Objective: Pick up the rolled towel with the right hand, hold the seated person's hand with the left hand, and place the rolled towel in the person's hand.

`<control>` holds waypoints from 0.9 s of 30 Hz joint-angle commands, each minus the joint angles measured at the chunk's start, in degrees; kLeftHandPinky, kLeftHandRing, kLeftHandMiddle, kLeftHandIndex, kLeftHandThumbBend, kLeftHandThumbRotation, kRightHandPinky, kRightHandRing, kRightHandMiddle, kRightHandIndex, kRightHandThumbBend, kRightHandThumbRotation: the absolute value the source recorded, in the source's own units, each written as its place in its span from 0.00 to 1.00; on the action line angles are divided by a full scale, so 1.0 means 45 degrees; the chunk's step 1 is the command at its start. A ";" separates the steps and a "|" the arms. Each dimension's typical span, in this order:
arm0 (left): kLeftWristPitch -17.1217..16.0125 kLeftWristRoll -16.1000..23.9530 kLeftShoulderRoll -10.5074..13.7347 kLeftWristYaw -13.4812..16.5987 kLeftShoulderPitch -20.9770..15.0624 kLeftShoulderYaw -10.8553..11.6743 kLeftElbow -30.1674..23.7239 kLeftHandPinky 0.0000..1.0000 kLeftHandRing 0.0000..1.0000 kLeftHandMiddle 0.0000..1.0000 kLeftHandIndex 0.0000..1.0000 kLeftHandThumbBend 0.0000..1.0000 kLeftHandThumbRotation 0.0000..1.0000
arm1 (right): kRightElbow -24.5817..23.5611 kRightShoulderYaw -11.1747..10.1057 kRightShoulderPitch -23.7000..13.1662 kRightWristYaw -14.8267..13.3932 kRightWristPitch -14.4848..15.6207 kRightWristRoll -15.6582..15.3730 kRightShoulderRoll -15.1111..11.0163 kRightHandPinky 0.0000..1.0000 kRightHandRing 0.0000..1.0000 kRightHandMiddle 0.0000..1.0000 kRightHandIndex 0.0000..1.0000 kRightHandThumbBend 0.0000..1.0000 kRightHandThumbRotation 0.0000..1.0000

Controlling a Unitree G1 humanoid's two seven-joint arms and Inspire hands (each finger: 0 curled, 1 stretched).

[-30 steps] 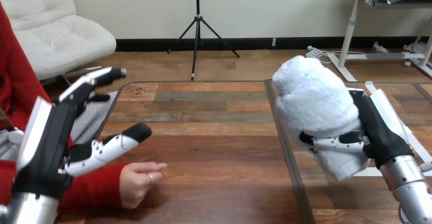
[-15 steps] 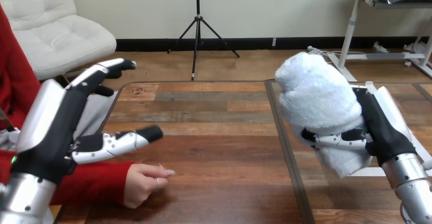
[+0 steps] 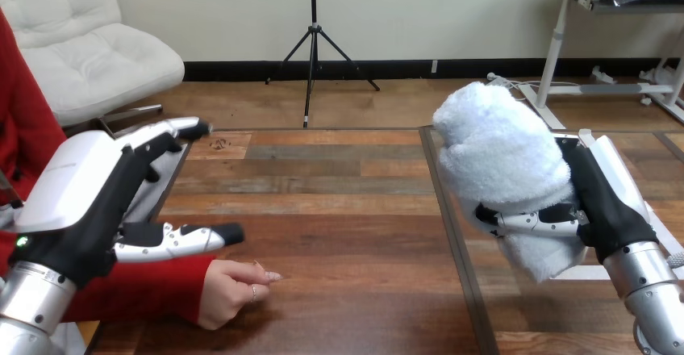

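Right hand [image 3: 601, 202] at 3 o'clock, fingers [image 3: 532, 224] wrapped round rolled towel [image 3: 500, 161], raised over tabletop [image 3: 339, 210]. Left hand [image 3: 89, 202] at 9 o'clock, fingers straight, just above person's hand [image 3: 234, 290], not touching.

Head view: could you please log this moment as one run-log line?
right hand: shut on rolled towel, above table | left hand: open above person's hand, which rests on table | placement: not yet

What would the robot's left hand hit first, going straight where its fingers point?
Probably nothing: the left hand points across the table, above the person's hand; that way looks free, though depth is unclear.
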 commanded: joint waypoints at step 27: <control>0.0356 0.1758 0.1822 -0.0038 -0.1716 -0.1506 0.2124 0.71 0.78 0.81 0.80 0.99 0.46 | -0.0959 -0.0496 -0.0793 0.0271 0.0153 0.0649 0.0180 0.25 0.30 0.38 0.44 0.72 0.00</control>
